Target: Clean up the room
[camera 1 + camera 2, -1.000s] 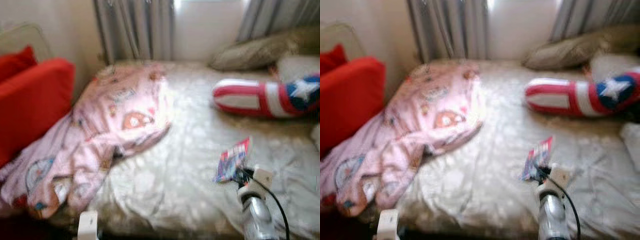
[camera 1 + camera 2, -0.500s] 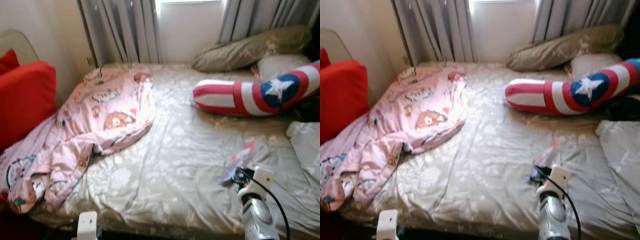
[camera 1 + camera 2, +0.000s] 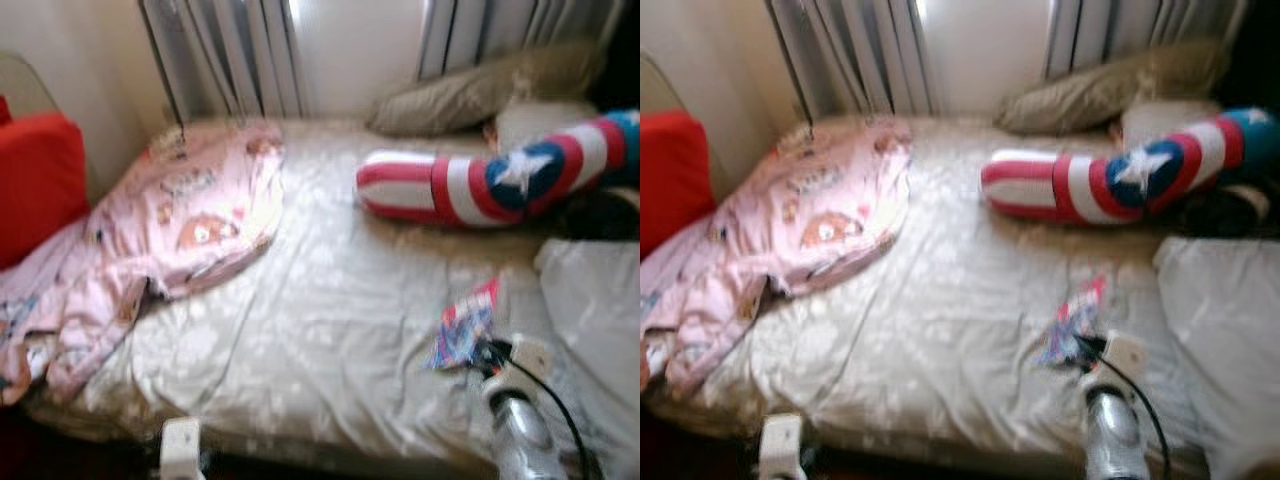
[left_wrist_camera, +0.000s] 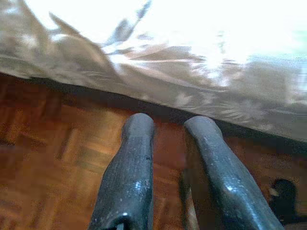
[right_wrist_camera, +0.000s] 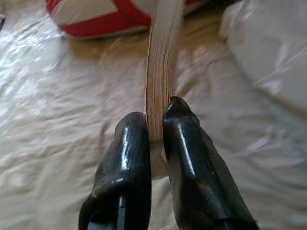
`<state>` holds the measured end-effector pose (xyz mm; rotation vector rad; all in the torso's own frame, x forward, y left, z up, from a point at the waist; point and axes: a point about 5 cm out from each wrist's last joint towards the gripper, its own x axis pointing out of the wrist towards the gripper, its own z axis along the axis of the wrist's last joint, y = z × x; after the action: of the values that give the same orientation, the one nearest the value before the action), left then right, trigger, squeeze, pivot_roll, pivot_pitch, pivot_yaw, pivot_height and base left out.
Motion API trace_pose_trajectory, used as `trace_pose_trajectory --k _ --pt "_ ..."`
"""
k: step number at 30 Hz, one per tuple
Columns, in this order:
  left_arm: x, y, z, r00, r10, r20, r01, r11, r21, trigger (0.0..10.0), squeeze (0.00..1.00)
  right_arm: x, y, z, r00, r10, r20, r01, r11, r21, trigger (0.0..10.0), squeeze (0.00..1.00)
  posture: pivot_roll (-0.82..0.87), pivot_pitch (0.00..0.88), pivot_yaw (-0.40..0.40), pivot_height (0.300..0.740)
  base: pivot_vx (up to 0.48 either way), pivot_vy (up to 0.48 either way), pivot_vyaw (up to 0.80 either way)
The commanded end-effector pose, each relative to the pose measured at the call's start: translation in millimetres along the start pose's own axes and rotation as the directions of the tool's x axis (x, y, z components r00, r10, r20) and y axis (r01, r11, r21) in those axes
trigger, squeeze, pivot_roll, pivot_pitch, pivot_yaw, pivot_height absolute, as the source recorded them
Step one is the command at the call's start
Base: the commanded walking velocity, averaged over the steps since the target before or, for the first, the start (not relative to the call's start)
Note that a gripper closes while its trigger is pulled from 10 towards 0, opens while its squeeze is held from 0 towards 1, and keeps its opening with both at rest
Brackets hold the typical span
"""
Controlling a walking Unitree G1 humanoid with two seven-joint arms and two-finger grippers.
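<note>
a thin red-white-and-blue booklet (image 3: 464, 329), seen edge-on with pale page edges in the right wrist view, stands pinched over the bed sheet (image 3: 330, 300) at 5 o'clock.

A bed (image 3: 300, 350) with a pale floral sheet stands under grey curtains (image 3: 220, 50). A red cushion (image 3: 35, 180) sits off its left side. At the head lie an olive pillow (image 3: 470, 90) and a white pillow (image 3: 535, 120) in front of it. Wooden parquet floor (image 4: 43, 158) runs beneath the sheet's hanging edge.
</note>
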<state>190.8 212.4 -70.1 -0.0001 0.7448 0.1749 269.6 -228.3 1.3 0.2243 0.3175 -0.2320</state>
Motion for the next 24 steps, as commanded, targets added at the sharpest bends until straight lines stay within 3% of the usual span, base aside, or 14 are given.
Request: trace_pose_trajectory --k 1,19,24 --pt "-2.3 9.5 -6.0 0.999 0.032 -0.021 -0.032 0.999 -0.009 10.0 0.00 4.4 11.4 9.7 0.998 0.032 0.045 -0.032 0.999 0.004 10.0 0.00 0.01 0.000 0.021 0.740 0.000 0.000 0.00" --pt "-3.0 10.3 -7.4 0.999 0.043 -0.021 -0.043 0.998 -0.035 10.0 0.00 5.7 15.2 5.8 0.999 0.044 -0.004 -0.045 0.999 -0.009 10.0 0.00 0.02 0.000 0.014 0.740 0.000 0.000 0.00" --pt "-3.1 10.7 -7.5 0.999 0.045 -0.021 -0.046 0.998 -0.034 10.0 0.00 5.9 16.3 6.4 0.998 0.055 0.000 -0.055 0.998 -0.002 10.0 0.00 0.02 0.000 0.014 0.740 0.285 0.000 -0.77"
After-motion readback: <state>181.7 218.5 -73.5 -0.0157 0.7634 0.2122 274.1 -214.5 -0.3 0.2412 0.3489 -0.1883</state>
